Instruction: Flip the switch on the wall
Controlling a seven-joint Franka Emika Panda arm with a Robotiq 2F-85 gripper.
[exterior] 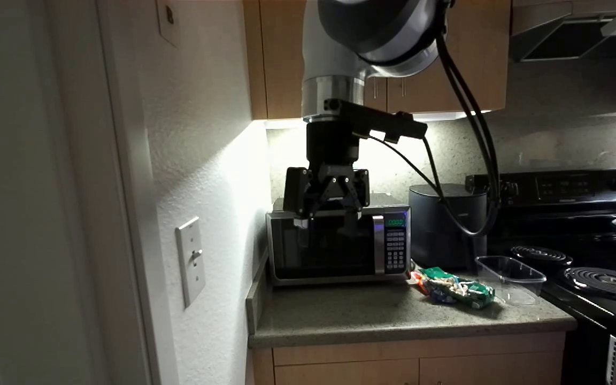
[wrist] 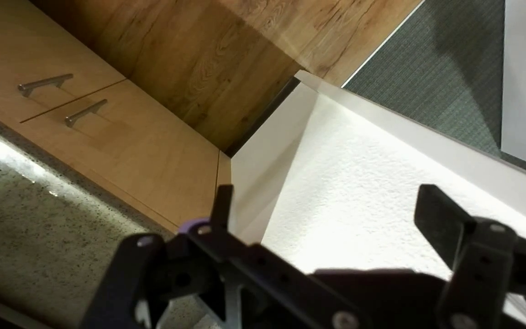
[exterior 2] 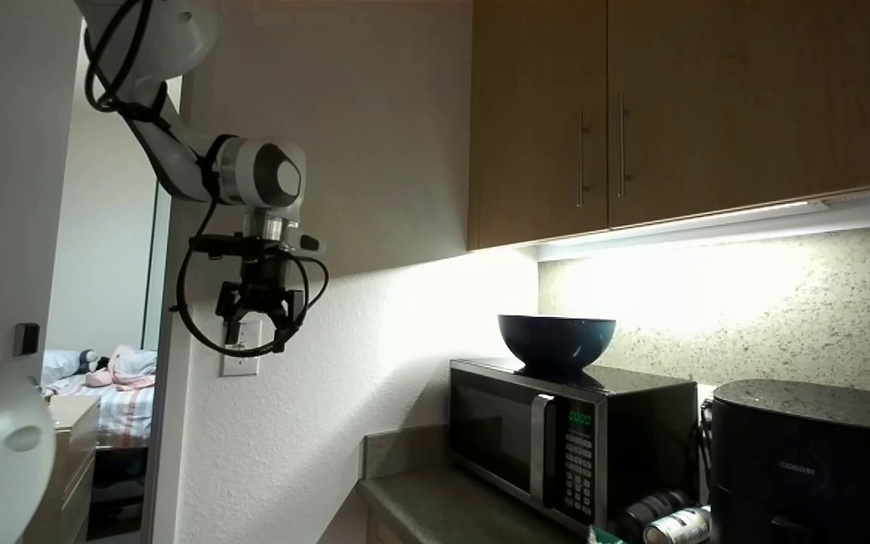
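"White wall [exterior: 212, 166] here too. Where is your switch [exterior: 190, 264]?"

"Fixed to that wall, left of the microwave [exterior: 329, 258] in an exterior view, its toggle [exterior: 197, 253] jutting from the middle."

"And the tool [wrist: 327, 196]?"

"I have it pointing down, its two fingers [wrist: 441, 219] spread wide with a broad gap between. It hangs apart from the switch, though in an exterior view it covers part of it."

"What carries the microwave?"

"My counter [exterior: 351, 315]; a dark bowl [exterior 2: 556, 344] sits on the microwave."

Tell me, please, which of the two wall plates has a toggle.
The switch, the lower one: its toggle juts out, while the upper plate shows a dark centre instead.
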